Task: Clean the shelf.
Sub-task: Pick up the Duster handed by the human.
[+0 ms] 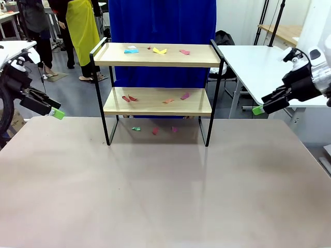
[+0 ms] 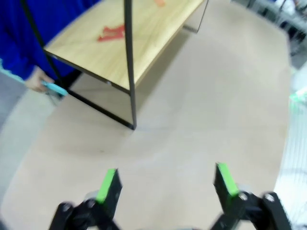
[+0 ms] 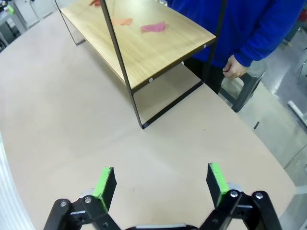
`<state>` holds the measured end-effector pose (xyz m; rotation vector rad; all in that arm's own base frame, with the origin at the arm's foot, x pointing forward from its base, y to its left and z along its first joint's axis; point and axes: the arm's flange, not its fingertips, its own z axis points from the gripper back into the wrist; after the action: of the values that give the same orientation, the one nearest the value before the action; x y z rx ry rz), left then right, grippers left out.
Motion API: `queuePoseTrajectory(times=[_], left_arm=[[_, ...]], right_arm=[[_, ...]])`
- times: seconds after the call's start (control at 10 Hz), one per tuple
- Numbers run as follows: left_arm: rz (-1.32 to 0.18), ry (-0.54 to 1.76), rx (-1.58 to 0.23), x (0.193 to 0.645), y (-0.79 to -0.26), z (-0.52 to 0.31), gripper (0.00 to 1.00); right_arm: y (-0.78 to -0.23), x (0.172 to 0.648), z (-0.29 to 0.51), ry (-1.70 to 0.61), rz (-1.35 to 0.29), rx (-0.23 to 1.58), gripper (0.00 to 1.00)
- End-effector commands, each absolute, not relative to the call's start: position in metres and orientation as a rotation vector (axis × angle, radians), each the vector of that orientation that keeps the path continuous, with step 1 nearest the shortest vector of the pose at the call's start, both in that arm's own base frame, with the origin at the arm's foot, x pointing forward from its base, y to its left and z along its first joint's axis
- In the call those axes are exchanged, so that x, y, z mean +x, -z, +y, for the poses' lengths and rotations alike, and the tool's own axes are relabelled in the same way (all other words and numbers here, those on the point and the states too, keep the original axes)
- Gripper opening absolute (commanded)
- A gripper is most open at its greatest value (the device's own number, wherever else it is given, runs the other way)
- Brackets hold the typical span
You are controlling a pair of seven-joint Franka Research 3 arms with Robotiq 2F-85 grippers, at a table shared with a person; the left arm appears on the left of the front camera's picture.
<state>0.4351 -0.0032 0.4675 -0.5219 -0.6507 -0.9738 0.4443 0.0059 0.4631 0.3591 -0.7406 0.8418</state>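
Note:
The shelf (image 1: 155, 55) stands at the far middle of the table, with two light wood boards in a thin black frame. Small paper scraps lie on it: blue (image 1: 131, 50), yellow (image 1: 160, 50) and pink (image 1: 184, 52) on the top board, and red (image 1: 129, 98), orange (image 1: 168, 101) and pink (image 1: 185, 96) on the lower board (image 2: 124, 45). Several more scraps (image 1: 155, 131) lie on the table under it. My left gripper (image 1: 57, 113) (image 2: 167, 184) hovers open and empty left of the shelf. My right gripper (image 1: 257, 109) (image 3: 160, 181) hovers open and empty to its right.
A person in a blue top (image 1: 160, 23) stands right behind the shelf, one hand (image 3: 232, 67) hanging by its far corner and the other hand (image 2: 36, 81) holding a light blue thing (image 2: 55, 88). The beige table (image 1: 165, 196) stretches wide in front. A white table (image 1: 258, 67) stands at back right.

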Motion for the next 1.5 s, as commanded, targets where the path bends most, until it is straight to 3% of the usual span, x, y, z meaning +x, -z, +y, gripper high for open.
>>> queuePoseTrajectory(times=[0.0,0.2,0.3,0.6,1.1,1.4], left_arm=[[-0.682,0.993,-0.530,0.424,-0.477,-0.016,1.00],[-0.653,0.978,-0.517,0.431,-0.474,-0.013,1.00],[-0.662,0.963,-0.573,0.463,-0.477,-0.006,1.00],[-0.733,1.060,-0.764,0.522,-0.457,0.032,1.00],[-1.058,1.254,-0.936,0.549,-0.427,0.098,1.00],[-1.156,1.257,-1.002,0.554,-0.410,0.135,1.00]], right_arm=[[-0.466,0.437,0.016,-0.874,-0.761,0.351,1.00],[-0.466,0.437,0.016,-0.874,-0.761,0.351,1.00],[-0.470,0.439,0.021,-0.852,-0.744,0.346,1.00],[-0.461,0.511,-0.022,-0.900,-0.838,0.468,1.00],[-0.419,0.552,-0.096,-0.936,-1.095,0.577,1.00],[-0.399,0.557,-0.122,-0.899,-1.226,0.678,1.00]])
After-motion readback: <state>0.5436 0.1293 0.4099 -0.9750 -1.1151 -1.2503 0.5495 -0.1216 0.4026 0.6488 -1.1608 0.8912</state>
